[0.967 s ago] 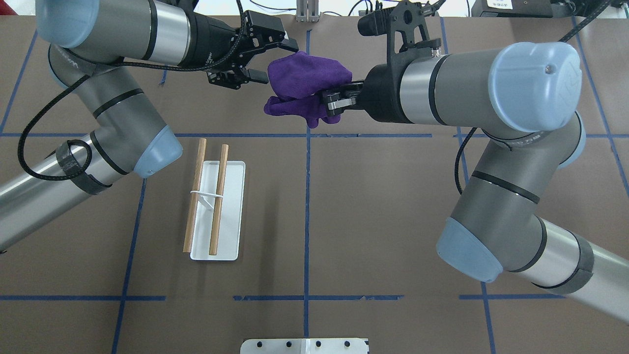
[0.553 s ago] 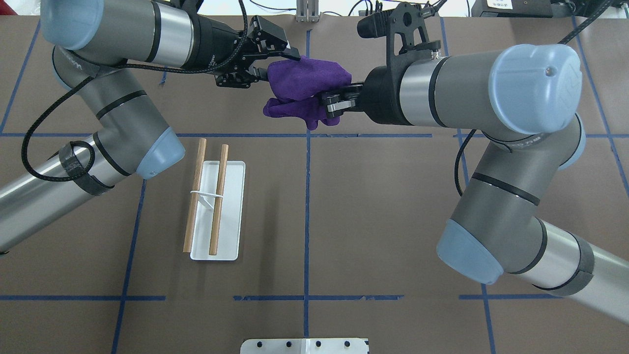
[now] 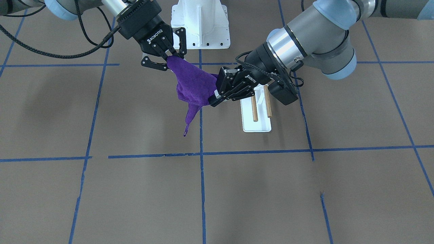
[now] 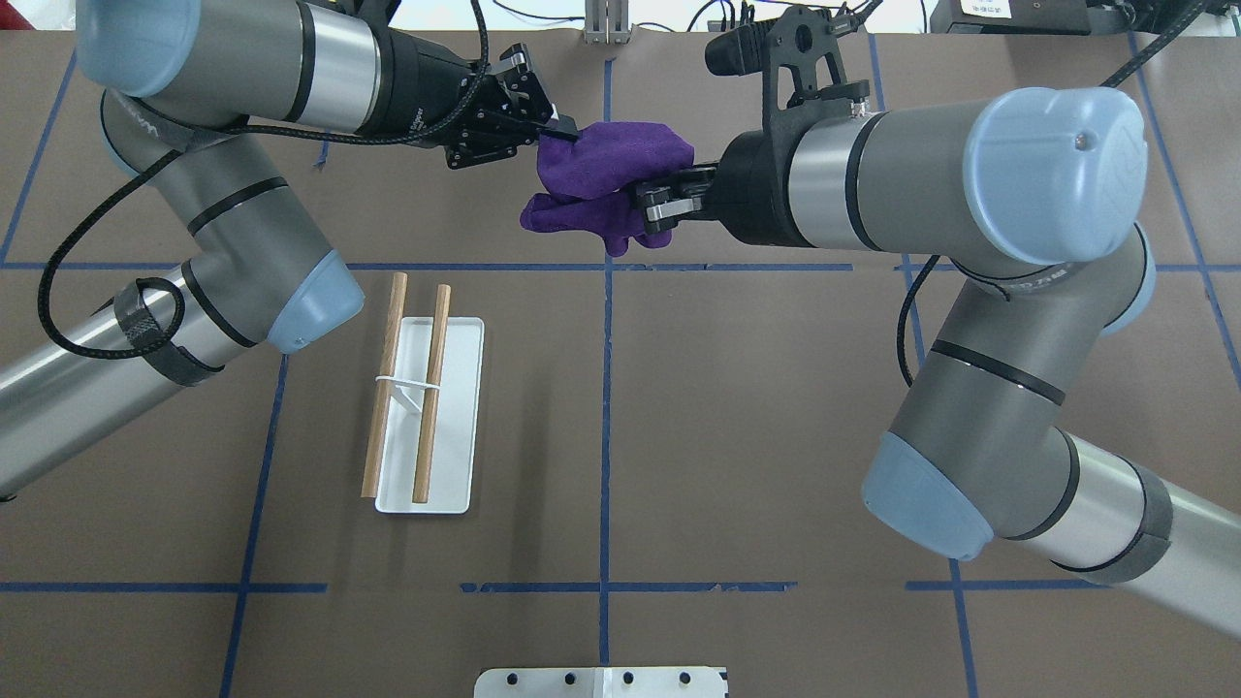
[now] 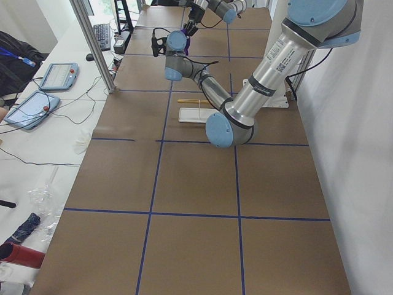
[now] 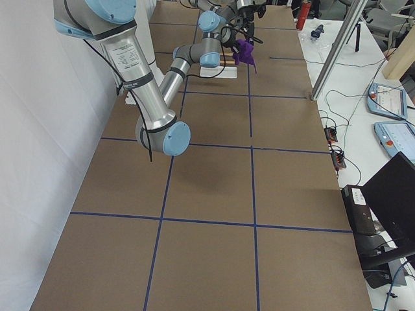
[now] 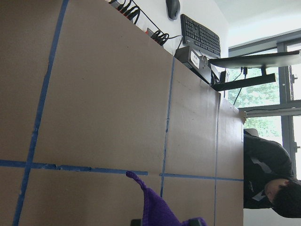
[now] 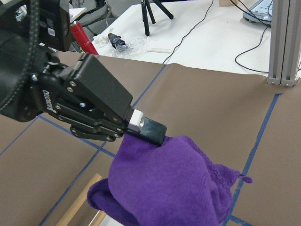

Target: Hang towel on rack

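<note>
A: Table (image 4: 737, 407) first?
B: Brown top. The rack (image 4: 456, 427) stands on the robot's left half, both rods (image 4: 431, 388) bare.
A: Towel?
B: The purple towel (image 4: 606, 174) is bunched and held in the air near the centre line, toward the far edge, well apart from the rack. One tail hangs down.
A: Pincers?
B: Right gripper (image 4: 659, 204) is clamped on one side of the cloth. Left gripper (image 4: 557, 131) has its jaws narrowed onto the opposite edge. Both are holding towel.
A: Progress?
B: My read: lift done, two-handed hold made. Left to do: spread it, carry it to the rack, drape it over a rod, release.
</note>
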`<action>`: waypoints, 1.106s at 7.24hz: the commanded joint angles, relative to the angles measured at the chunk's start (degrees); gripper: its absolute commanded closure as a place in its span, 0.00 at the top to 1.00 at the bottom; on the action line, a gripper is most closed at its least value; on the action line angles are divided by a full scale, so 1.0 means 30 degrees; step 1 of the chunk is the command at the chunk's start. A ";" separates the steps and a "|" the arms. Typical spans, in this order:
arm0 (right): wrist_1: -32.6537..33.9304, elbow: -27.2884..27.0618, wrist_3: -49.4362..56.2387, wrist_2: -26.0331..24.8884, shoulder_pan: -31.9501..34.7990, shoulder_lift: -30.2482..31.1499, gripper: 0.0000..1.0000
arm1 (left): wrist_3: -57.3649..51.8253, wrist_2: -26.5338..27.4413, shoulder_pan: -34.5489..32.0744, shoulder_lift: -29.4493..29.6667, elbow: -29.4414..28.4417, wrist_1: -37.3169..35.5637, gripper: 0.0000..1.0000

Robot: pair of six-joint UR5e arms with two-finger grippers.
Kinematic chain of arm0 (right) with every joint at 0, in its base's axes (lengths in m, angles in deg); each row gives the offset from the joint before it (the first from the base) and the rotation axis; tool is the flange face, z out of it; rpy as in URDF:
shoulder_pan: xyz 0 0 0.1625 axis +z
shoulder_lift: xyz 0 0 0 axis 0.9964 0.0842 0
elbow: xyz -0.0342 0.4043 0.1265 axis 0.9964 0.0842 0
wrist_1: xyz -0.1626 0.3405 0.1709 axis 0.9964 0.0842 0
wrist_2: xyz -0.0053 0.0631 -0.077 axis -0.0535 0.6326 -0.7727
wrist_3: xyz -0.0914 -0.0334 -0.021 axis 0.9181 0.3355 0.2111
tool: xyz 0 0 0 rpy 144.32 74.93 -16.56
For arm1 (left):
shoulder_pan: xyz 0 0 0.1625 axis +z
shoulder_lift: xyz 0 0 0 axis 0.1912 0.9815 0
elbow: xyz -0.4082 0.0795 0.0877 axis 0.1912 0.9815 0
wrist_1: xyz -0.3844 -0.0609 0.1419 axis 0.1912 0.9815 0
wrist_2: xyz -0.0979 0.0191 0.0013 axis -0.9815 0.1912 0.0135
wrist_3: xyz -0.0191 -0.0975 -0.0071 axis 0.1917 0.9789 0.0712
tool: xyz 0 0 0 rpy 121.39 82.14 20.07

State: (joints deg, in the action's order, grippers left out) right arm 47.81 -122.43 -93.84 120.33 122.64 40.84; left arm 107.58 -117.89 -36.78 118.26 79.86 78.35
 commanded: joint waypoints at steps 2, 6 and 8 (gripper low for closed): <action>0.0166 -0.0028 -0.0928 0.0029 0.0019 0.0039 0.99 | 0.0039 -0.0179 -0.0031 -0.0002 0.0019 -0.0001 0.00; 0.4567 -0.1779 -0.1231 0.1280 0.0862 0.0127 1.00 | 0.0915 -0.0298 -0.0031 0.0027 0.0775 -0.0146 0.00; 0.7273 -0.1845 -0.0736 0.5836 0.4861 0.1028 1.00 | 0.2143 -0.0240 -0.0001 -0.0176 0.2062 -0.0323 0.00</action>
State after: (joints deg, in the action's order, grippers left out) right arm 64.45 -127.59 -96.99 130.10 130.36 42.10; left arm 111.99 -118.75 -36.83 118.11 83.60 77.72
